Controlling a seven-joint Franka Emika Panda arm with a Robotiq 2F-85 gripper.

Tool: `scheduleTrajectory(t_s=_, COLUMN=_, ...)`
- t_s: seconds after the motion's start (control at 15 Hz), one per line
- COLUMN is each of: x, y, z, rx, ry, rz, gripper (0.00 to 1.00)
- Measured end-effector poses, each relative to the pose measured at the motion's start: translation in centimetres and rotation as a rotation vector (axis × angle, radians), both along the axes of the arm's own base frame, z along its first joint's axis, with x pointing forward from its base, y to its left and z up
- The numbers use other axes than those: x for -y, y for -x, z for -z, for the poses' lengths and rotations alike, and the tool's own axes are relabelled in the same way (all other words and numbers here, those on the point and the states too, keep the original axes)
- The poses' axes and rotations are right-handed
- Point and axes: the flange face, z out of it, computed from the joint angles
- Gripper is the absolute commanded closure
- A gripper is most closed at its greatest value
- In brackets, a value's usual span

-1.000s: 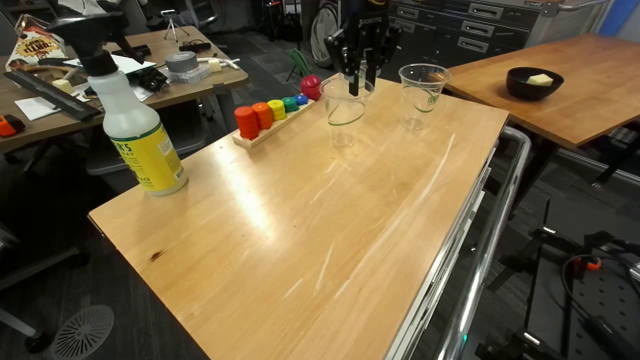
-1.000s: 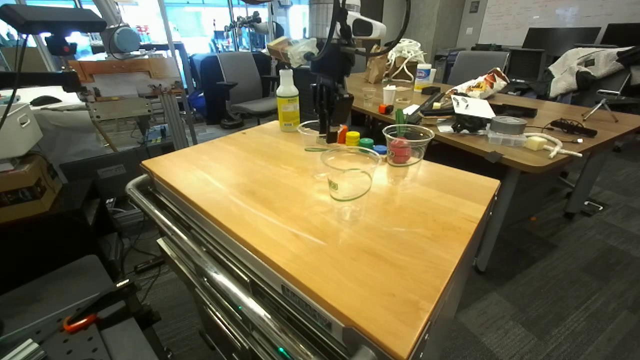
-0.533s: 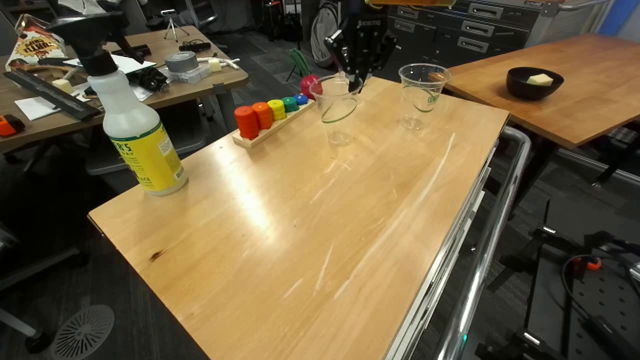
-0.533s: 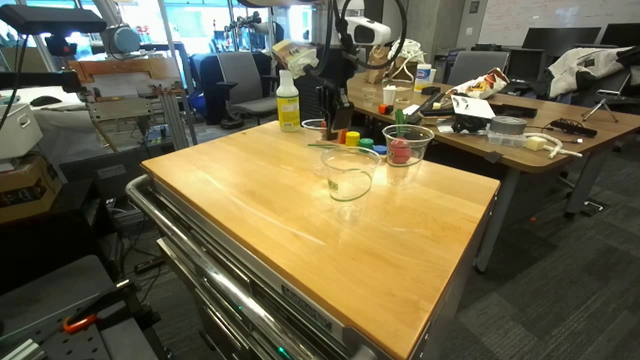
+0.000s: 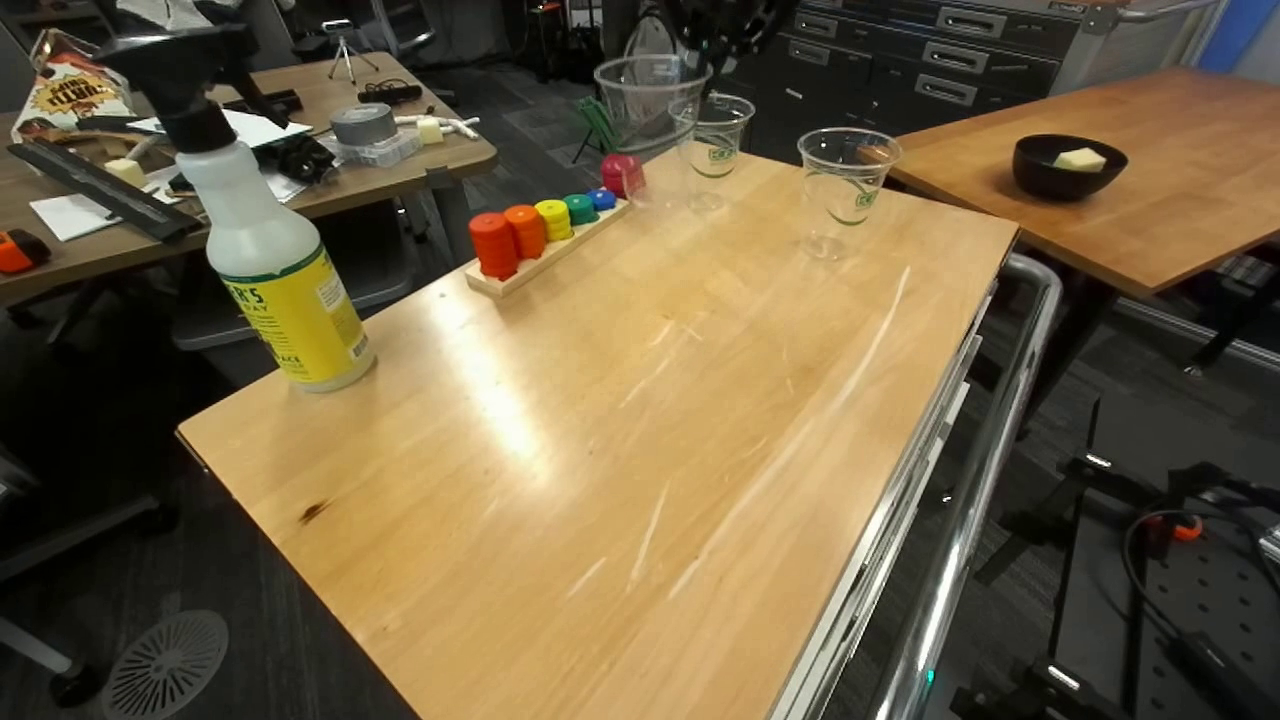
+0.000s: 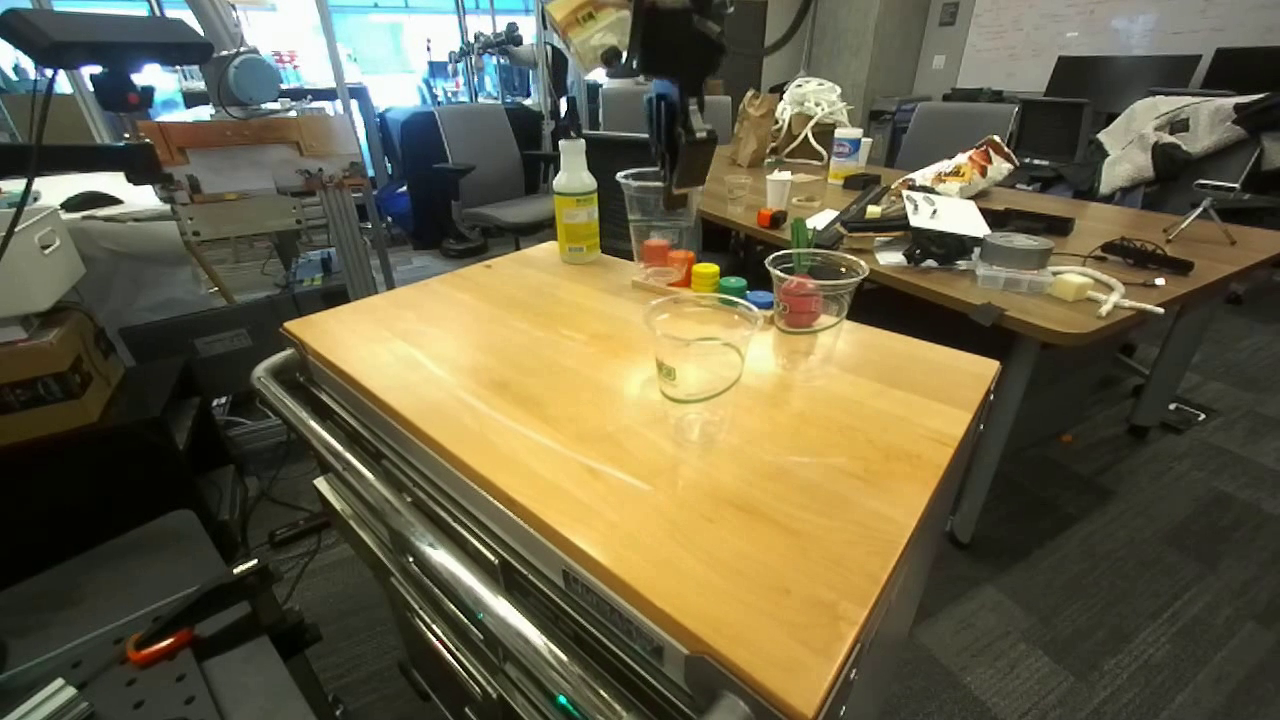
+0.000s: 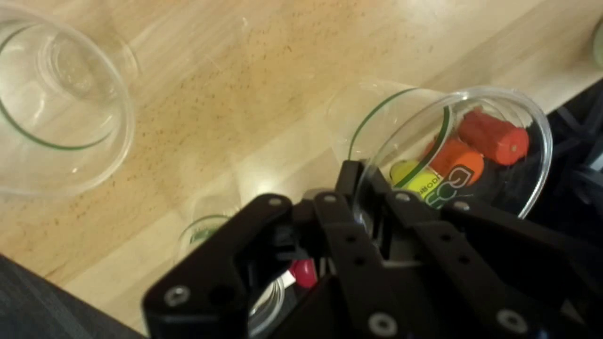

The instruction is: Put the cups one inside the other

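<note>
The gripper [image 7: 363, 182] pinches a clear cup [image 7: 438, 142] by its wall, fingers almost together; in an exterior view the cup's base is hard to make out before coloured stacks [image 6: 705, 278]. Left of the fingers, the wrist view's edge cuts off a second cup [image 7: 66, 101]; lower left, a third cup [image 7: 202, 235] is largely hidden behind the gripper.

spray bottle [image 5: 300, 300]: upright on wooden surface [image 5: 600, 450] | coloured ring stacker [image 5: 553, 222]: same surface, right of spray bottle in both exterior views | tape roll [image 5: 363, 126]: another surface [image 5: 455, 155], likewise right | black bowl [image 5: 1060, 183]: third surface [image 5: 1200, 130], well apart from spray bottle
</note>
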Motion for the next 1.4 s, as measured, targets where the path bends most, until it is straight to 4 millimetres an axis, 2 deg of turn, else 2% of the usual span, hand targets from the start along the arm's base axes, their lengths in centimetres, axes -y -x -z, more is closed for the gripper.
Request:
scheduleTrajectory(t_s=0.27, x=2.9, y=1.6, z=-7.5, rx=0.133, ry=0.012, rz=0.095, gripper=0.98)
scheduleTrajectory(t_s=0.4, x=5.0, y=2.4, z=-9.6, rx=0.177, ry=0.017, rz=0.161, gripper=0.98)
scheduleTrajectory(t_s=0.53, x=7.3, y=2.8, z=-10.3, rx=0.201, ry=0.025, rz=0.227, gripper=0.98)
scheduleTrajectory(t_s=0.67, x=9.3, y=2.8, z=-9.6, rx=0.199, ry=0.031, rz=0.277, gripper=0.98)
scheduleTrajectory(t_s=0.87, x=10.9, y=2.1, z=-7.1, rx=0.165, ry=0.037, rz=0.313, gripper=0.98)
scheduleTrajectory(t_s=1.07, x=11.3, y=0.5, z=-4.2, rx=0.121, ry=0.040, rz=0.328, gripper=0.98)
scheduleTrajectory(t_s=1.4, x=11.7, y=-2.0, z=-0.4, rx=0.069, ry=0.046, rz=0.341, gripper=0.98)
